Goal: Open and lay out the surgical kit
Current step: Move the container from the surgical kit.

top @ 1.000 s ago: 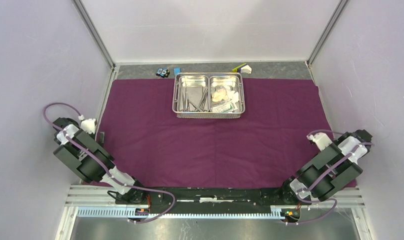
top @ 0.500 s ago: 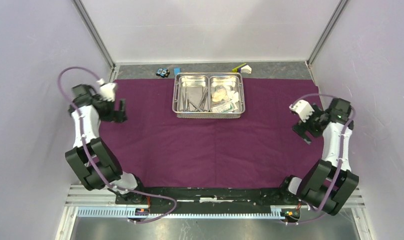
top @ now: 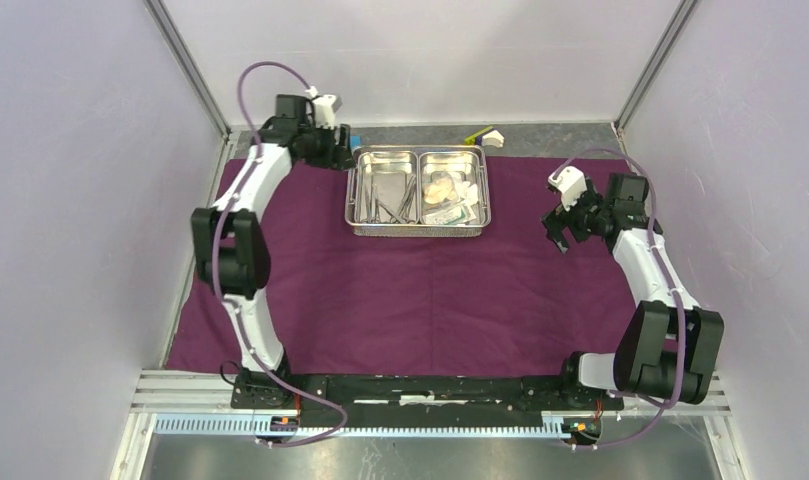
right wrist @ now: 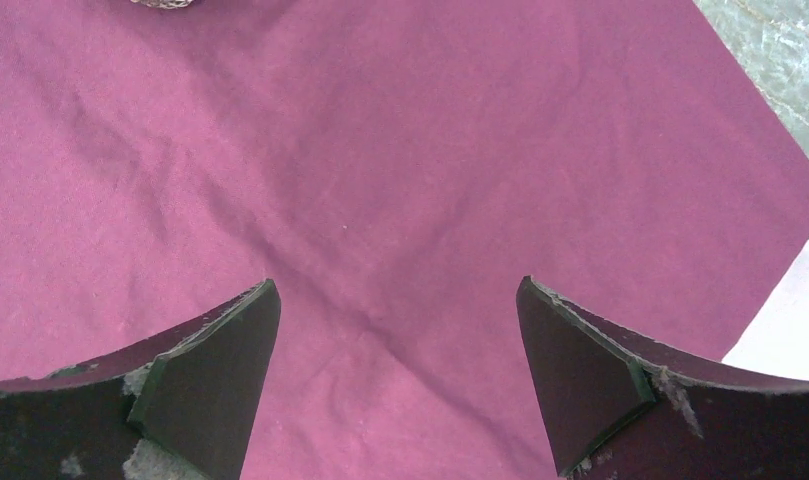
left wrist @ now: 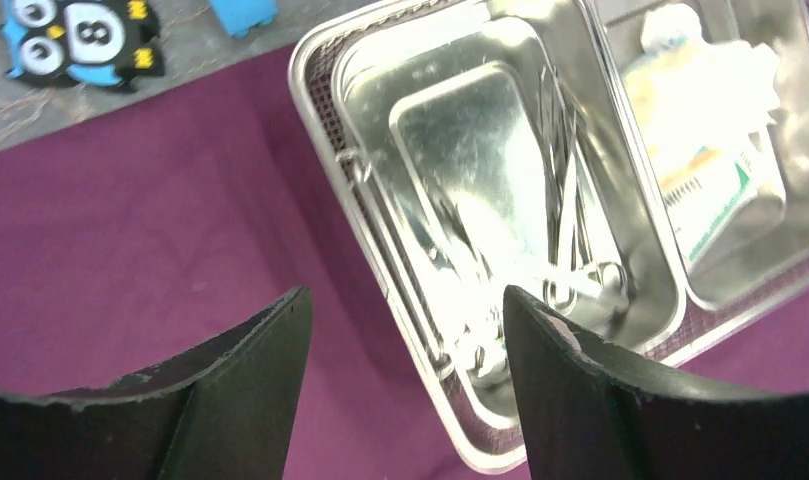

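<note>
Both arms up off rest now; left gripper [left wrist: 405, 305] over steel tray [left wrist: 318, 90] rim, jaws apart, ready to grab; right gripper [right wrist: 398, 295] above purple cloth [right wrist: 380, 150], jaws wide, empty.

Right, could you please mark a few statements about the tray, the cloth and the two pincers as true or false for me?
1. The steel tray rests on the purple cloth. True.
2. The metal instruments lie in the tray's right compartment. False: in the top view they lie in the left one, and the right one holds the white packets.
3. The right pincer is shut on an instrument. False: it is open and empty, with only cloth beneath it.
4. The left pincer is open, over the tray's left edge. True.
5. The cloth is folded over the tray. False: it lies spread out under the tray.
</note>
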Controlling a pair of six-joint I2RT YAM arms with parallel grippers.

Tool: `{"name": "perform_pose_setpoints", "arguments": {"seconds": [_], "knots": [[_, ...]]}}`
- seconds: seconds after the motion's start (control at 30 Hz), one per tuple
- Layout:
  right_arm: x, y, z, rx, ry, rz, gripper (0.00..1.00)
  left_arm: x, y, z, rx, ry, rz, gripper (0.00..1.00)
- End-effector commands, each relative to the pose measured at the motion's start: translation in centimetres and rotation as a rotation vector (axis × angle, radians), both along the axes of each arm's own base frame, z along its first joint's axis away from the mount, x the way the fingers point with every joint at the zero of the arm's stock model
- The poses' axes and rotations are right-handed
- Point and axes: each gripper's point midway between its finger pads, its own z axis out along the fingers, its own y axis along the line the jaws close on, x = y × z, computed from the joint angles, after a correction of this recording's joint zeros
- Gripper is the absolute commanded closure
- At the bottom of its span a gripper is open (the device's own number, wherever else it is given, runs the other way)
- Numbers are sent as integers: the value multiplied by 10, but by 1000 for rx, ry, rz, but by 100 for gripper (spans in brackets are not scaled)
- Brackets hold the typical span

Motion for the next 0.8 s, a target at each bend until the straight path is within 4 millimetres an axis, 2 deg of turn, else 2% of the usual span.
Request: {"name": "perform_pose_setpoints", "arguments": {"seconds": [0.0,0.17,0.33,0.43,0.67,0.77], "knots": [[8,6,3,55,-54,-37,5,35,-23,-13,-24,44,94,25],[5,7,-3,64,-49,-38,5,47,-26,-47,42,99,137,29],[5,9,-8,73,-34,-30,5,35,-20,-83,83,172,144,34],[4,10,-11,81,-24,-24,5,24,-23,-99,70,216,127,42],[-3,13,-23,87,13,-10,6,18,-15,-99,59,210,151,66],[-4,13,-24,86,18,-8,6,19,-5,-97,55,216,171,71]]}}
